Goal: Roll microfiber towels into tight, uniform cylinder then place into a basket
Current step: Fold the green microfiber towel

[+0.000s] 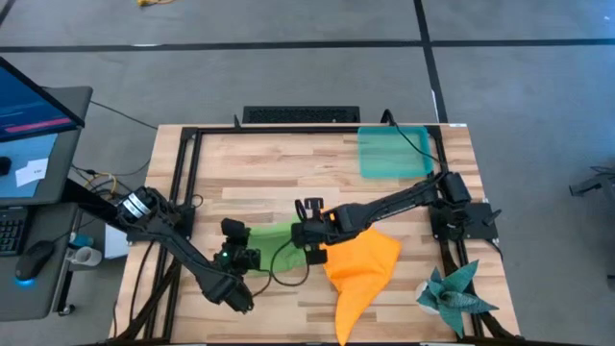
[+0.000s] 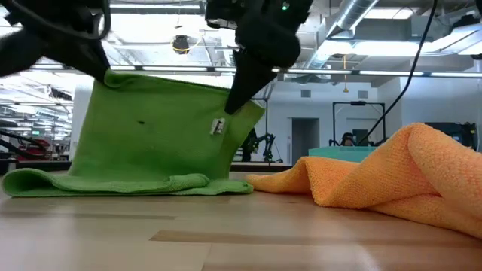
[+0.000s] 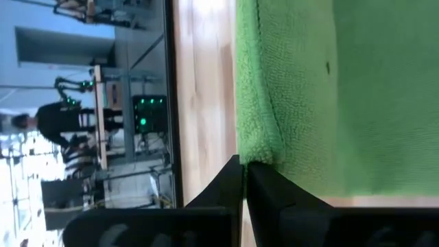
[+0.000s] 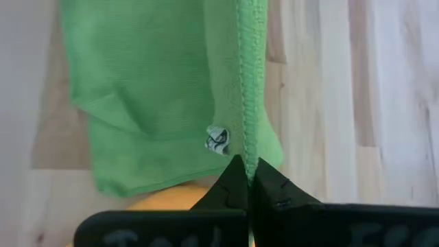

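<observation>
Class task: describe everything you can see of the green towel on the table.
The green towel is a lime, fuzzy microfiber cloth with a stitched hem and a small white tag. Its upper edge is lifted, pinched at one corner by the left pincer and at the other by the right pincer. Its lower part lies folded on the wooden table, beside the orange towel.

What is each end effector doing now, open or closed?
Left end effector: closed on an edge of the green towel.
Right end effector: closed on the same towel's hem, holding it up.

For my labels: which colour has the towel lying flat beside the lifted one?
Bright orange towel; the low view shows it best.
</observation>
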